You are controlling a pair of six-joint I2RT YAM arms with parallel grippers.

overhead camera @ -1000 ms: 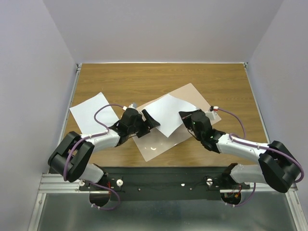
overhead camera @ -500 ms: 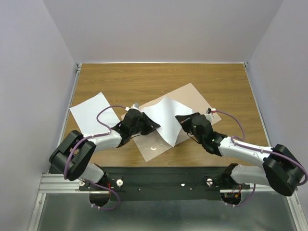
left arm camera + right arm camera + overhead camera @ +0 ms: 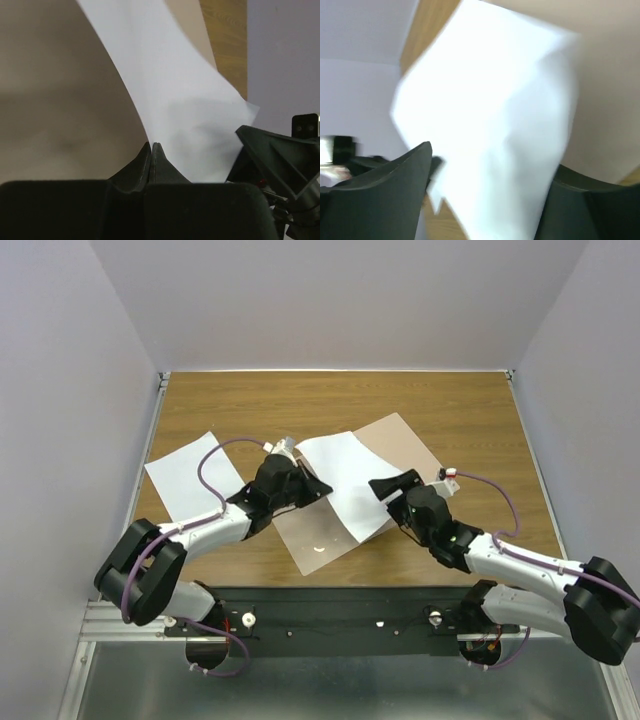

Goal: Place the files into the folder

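The tan folder [image 3: 420,455] lies open in the middle of the table. One white file [image 3: 345,475] rests across it, its near side lifted and curved. My left gripper [image 3: 312,489] is shut on that file's left edge; in the left wrist view the jaws [image 3: 151,146] meet with the sheet [image 3: 190,115] pinched at their tips. Around the sheet's right edge, my right gripper [image 3: 394,486] stands open. The right wrist view shows the blurred sheet [image 3: 495,115] loose between its spread fingers [image 3: 400,175]. A second file [image 3: 190,475] lies flat at the left.
The wooden table [image 3: 250,400] ends at pale walls on three sides. A metal rail [image 3: 330,615] with both arm bases runs along the near edge. Purple cables loop over each arm.
My left gripper has shut on the file's left edge. My right gripper has opened, let the sheet go and drawn back a little. The sheet's raised peak has settled flatter.
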